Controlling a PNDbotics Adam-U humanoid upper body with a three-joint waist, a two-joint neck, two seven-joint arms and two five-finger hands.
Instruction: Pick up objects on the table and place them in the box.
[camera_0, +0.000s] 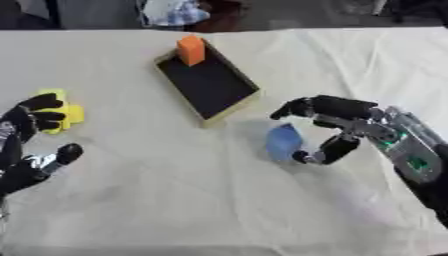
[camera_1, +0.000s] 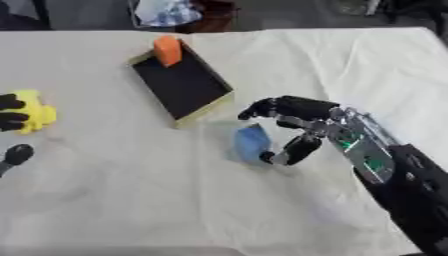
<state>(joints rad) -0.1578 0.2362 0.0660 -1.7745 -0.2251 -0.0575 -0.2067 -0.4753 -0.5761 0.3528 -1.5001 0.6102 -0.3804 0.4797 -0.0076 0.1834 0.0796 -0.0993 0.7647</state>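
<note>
A shallow box (camera_0: 210, 82) with a black floor and tan rim lies askew at the table's middle back. An orange block (camera_0: 191, 50) stands in its far end. A blue block (camera_0: 283, 141) rests on the cloth just right of the box's near corner. My right hand (camera_0: 337, 122) is beside it, fingers arched over the block's top and thumb (camera_0: 324, 150) low by its right side, spread and not closed on it. A yellow object (camera_0: 63, 111) lies at the left edge. My left hand (camera_0: 31, 135) hovers there, fingers curled over the yellow object's near side.
A cream cloth (camera_0: 219, 200) covers the table, wrinkled in front. Beyond the far edge lie a bundle of blue-white fabric (camera_0: 175, 12) and dark floor.
</note>
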